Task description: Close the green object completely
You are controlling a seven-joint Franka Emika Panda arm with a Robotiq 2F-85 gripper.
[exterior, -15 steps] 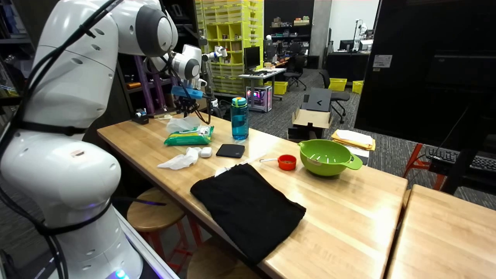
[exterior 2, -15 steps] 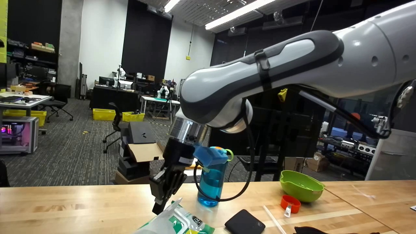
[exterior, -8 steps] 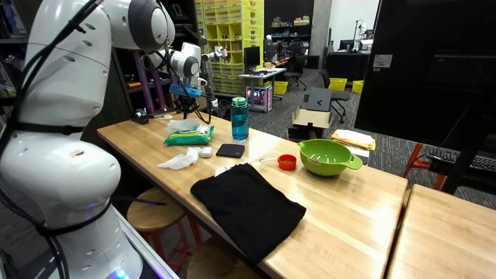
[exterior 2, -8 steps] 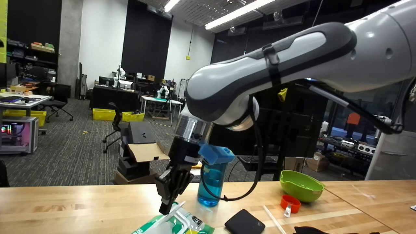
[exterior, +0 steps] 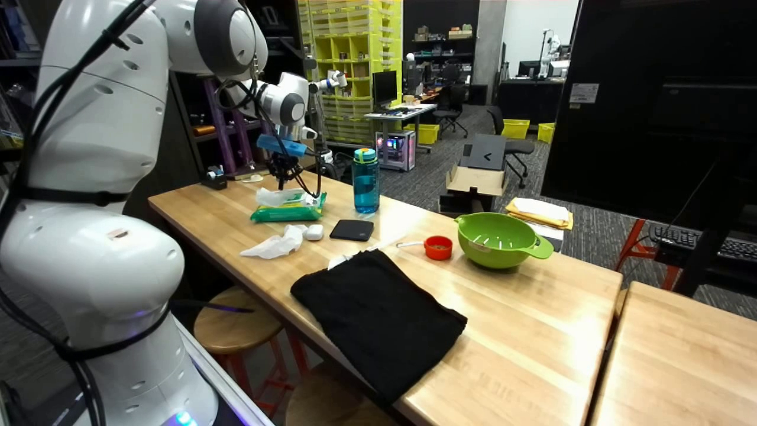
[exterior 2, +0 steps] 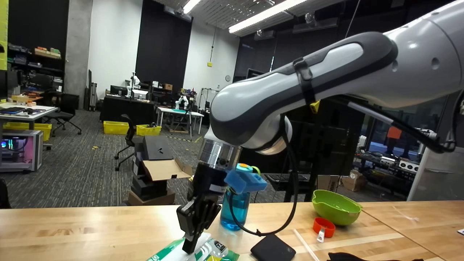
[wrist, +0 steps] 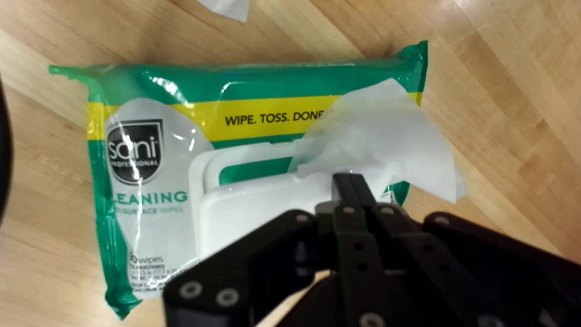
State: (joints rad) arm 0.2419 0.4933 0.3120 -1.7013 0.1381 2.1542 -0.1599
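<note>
Fully clenched fingers (wrist: 342, 188), tips tog., right over white lid (wrist: 254, 213); contact unclear. Green wipes pack (wrist: 236, 120) flat on counter (wrist: 499, 91), directly below fingers; lid ajar, wipe (wrist: 386, 122) poking out nr tips. Teal bottle (exterior: 365, 188) upright, capped, nr pack; red cup (exterior: 437, 254) just beside lime bowl (exterior: 494, 257), cup contents unclear.

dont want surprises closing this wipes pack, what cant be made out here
- In an exterior view: lower part of the green pack, cut off by the bottom edge.
- Wrist view: part of the white lid, hidden by the pincer.
- Wrist view: end of the slogan, covered by the white wipe.
- Wrist view: small print, too small and blurred.
</note>
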